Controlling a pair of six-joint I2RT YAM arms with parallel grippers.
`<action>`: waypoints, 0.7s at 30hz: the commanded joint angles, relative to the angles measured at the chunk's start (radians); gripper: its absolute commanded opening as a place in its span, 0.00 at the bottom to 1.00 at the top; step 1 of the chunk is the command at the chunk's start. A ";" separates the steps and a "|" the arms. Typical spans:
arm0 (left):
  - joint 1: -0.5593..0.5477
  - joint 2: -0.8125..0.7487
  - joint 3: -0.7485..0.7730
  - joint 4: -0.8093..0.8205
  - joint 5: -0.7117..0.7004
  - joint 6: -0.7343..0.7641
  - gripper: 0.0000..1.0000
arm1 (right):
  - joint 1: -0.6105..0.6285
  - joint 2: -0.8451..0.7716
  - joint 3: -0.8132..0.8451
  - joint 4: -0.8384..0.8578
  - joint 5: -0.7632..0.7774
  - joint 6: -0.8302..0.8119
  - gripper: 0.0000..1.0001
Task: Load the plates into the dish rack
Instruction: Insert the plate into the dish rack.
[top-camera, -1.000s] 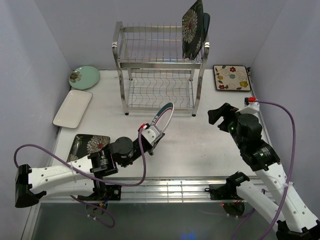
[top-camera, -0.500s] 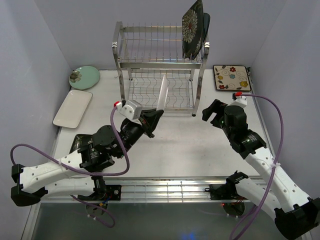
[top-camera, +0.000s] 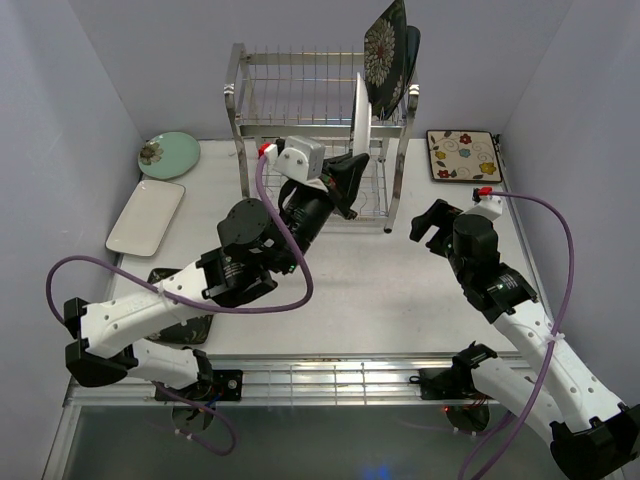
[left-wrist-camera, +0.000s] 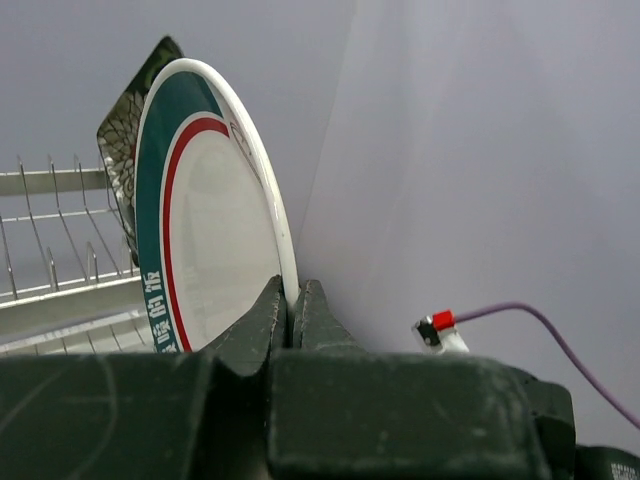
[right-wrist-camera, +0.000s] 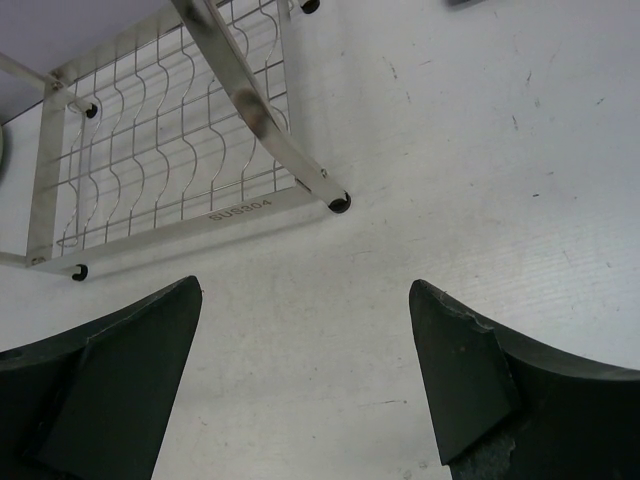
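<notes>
**Teal-rimmed plate held on edge at top tier of steel rack**

A white table (top-camera: 400, 300) carries a tall two-tier dish rack (top-camera: 300, 110) of shiny steel wire, set toward the far wall. The left arm reaches up to the right part of the rack's upper shelf, and the left gripper (left-wrist-camera: 292, 300) is clamped tight on the lower rim of a round plate (left-wrist-camera: 220, 230). The plate stands upright on edge. It has a white face, a thin red ring, a broad teal band with small lettering, and a white outer lip. It is just beside a dark floral square plate (top-camera: 385, 50) already standing in the upper tier, with a plain teal plate (top-camera: 413, 50) behind that. Whether the held plate touches the wires cannot be told.

The right gripper (right-wrist-camera: 303, 290) hangs above bare table near the rack's front right foot, its jaws spread wide and holding nothing.

A white rectangular plate (top-camera: 146, 217) and a pale green round plate (top-camera: 168, 155) lie at the table's left. A cream flowered square plate (top-camera: 463, 155) lies at the far right, and a second dark floral square (top-camera: 157, 280) lies mostly hidden under the left arm.
</notes>
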 joint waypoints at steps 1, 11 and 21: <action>0.024 0.006 0.119 0.058 0.005 0.055 0.00 | -0.001 -0.008 -0.009 0.050 0.030 -0.004 0.90; 0.148 0.175 0.354 0.031 0.109 -0.029 0.00 | -0.001 -0.009 -0.009 0.052 0.029 -0.005 0.90; 0.316 0.341 0.496 0.009 0.239 -0.161 0.00 | -0.001 -0.017 -0.012 0.053 0.027 -0.008 0.90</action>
